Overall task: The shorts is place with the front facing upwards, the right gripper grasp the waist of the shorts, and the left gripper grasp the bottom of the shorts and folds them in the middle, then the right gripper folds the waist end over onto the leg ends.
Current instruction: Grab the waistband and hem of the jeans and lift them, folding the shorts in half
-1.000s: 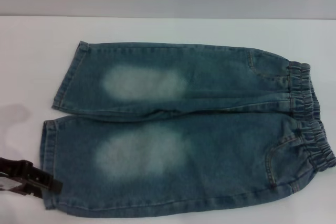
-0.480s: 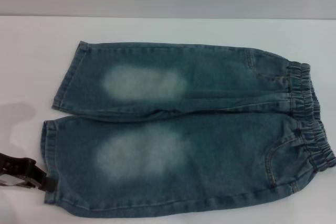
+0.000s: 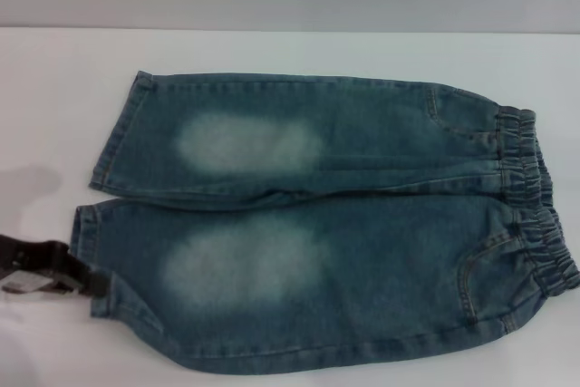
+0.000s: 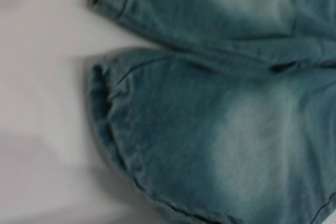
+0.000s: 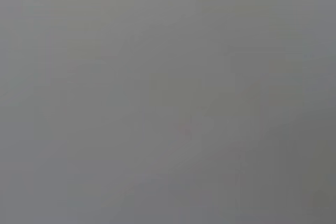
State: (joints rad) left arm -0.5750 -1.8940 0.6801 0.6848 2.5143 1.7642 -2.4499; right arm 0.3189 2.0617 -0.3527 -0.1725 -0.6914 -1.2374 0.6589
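Left hand (image 3: 91,280) is clamped on the bottom of the shorts (image 3: 89,256), near-leg hem, w/ the corner bunched & lifted. Shorts (image 3: 362,224) lie front up on white tabletop (image 3: 54,97), waist end (image 3: 535,206) toward robot's right. Right hand not in view.

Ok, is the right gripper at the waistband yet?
No: in the head view the waistband lies alone, and only the left gripper shows, at the leg hem.
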